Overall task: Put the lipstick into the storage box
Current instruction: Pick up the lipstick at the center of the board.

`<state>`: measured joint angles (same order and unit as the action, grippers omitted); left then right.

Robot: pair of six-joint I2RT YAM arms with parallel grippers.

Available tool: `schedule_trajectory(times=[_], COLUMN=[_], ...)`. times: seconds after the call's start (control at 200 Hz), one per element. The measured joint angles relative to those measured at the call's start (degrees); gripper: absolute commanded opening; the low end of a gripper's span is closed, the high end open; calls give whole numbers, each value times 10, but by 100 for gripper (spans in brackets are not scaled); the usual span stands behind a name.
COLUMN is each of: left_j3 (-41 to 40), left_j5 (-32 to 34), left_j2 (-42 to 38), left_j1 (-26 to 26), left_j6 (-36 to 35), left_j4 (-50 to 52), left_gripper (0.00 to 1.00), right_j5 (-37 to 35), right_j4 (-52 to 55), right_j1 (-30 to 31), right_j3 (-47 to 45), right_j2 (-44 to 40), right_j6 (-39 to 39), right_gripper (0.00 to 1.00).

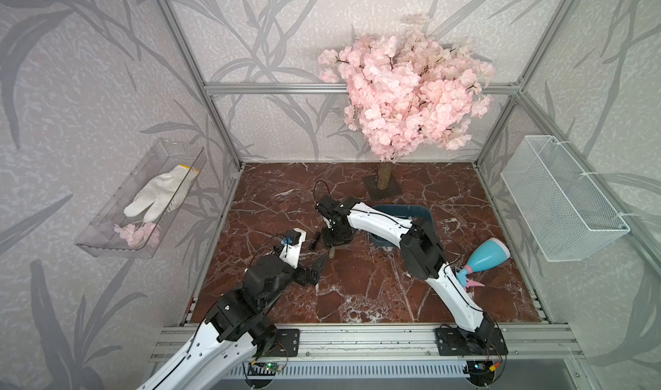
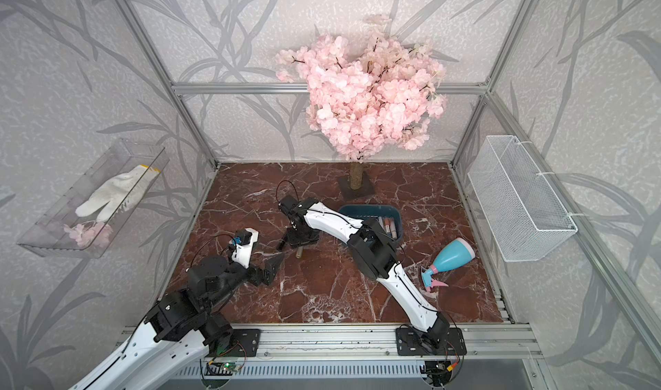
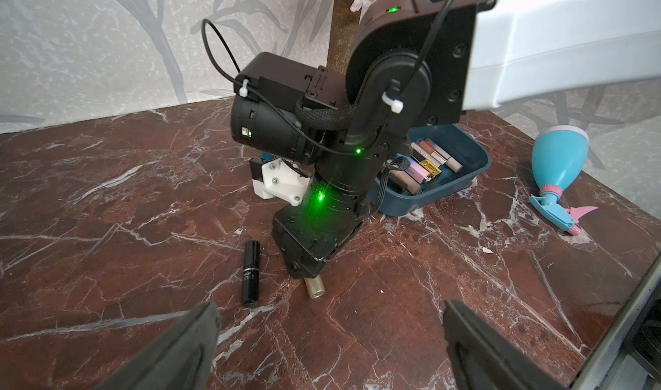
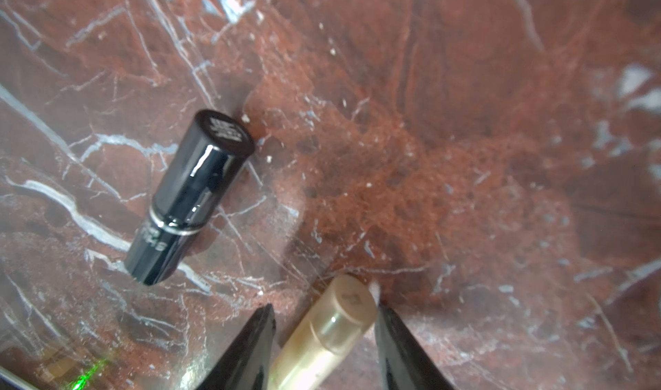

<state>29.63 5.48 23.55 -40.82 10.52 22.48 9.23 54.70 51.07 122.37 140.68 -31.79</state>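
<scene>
Black-fingered and empty, the left hand [image 3: 331, 310] hangs well above the worktop [image 3: 107, 227], spread wide. Right of it lie a black lipstick [image 3: 251, 273] and, just beside, a pale gold lipstick [image 4: 332, 331]: light, stiff, slick, likely to roll, best pinched across its barrel. The right hand [image 4: 326, 308] points down astride it; it does not grip it yet. The storage box [image 3: 440, 195] sits further right.

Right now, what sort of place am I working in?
Probably a staged robot test cell, not a real room: bare aluminium frame, leaf-print wallpaper, and a fake blossom tree on a marble-look tabletop.
</scene>
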Motion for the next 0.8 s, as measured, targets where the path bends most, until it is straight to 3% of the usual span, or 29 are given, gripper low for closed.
schedule_trajectory(times=[0.3,0.59,0.8], left_j3=[0,0,0], left_j5=[5,3,-17], left_j2=[-1,12,87], left_j1=[0,0,0], left_j6=[1,2,0], left_j4=[0,-15,-65], left_gripper=[100,100,100], right_j5=[-13,-31,-42], right_j4=[22,39,38], right_j1=[6,4,-26], right_j3=[17,15,-27], right_j2=[9,-8,-122], right_j6=[15,28,41], right_gripper=[27,26,26])
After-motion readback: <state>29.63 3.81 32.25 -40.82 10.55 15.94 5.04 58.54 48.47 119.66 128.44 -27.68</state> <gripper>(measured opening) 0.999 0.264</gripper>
